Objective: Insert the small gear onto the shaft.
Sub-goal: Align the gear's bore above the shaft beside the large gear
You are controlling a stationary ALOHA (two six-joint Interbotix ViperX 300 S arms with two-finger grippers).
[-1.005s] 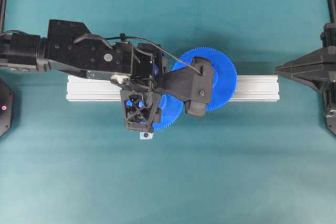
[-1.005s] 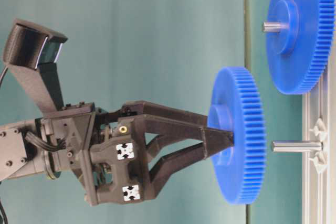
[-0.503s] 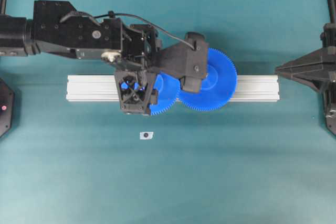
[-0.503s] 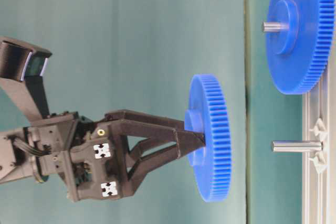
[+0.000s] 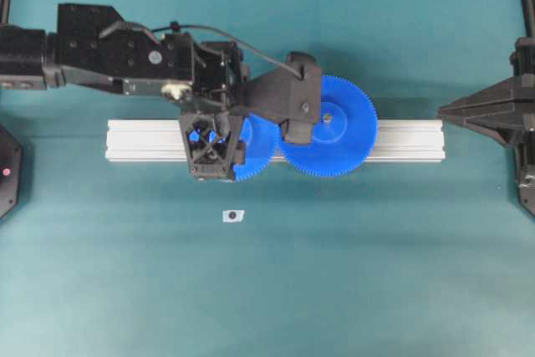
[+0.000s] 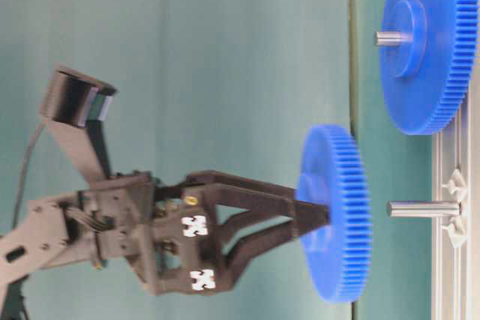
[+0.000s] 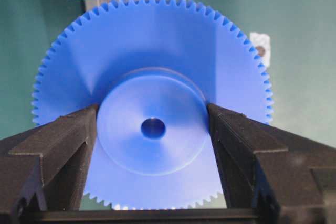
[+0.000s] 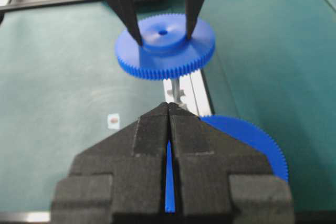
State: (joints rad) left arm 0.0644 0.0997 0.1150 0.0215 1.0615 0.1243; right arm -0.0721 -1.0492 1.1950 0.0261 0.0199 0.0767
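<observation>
My left gripper (image 5: pixel 213 146) is shut on the raised hub of the small gear (image 5: pixel 257 153), a blue toothed disc held flat. In the left wrist view both fingers (image 7: pixel 68 145) press the hub around the centre hole of the gear (image 7: pixel 152 128). In the table-level view the gear (image 6: pixel 339 215) hangs a short gap above the tip of the shaft (image 6: pixel 424 208), roughly in line with it. The shaft (image 8: pixel 175 88) stands upright on the rail and is hidden in the overhead view. My right gripper (image 5: pixel 443 110) is shut and empty, far to the right.
The wider blue gear (image 5: pixel 334 127) sits on its own pin on the silver rail (image 5: pixel 401 140), right beside the small gear. A small white tag (image 5: pixel 233 216) lies on the teal mat in front of the rail.
My left gripper carried the small gear from in front of the rail back over the rail, lifting it first. It then lowered the gear toward the shaft tip. The right arm stayed still.
</observation>
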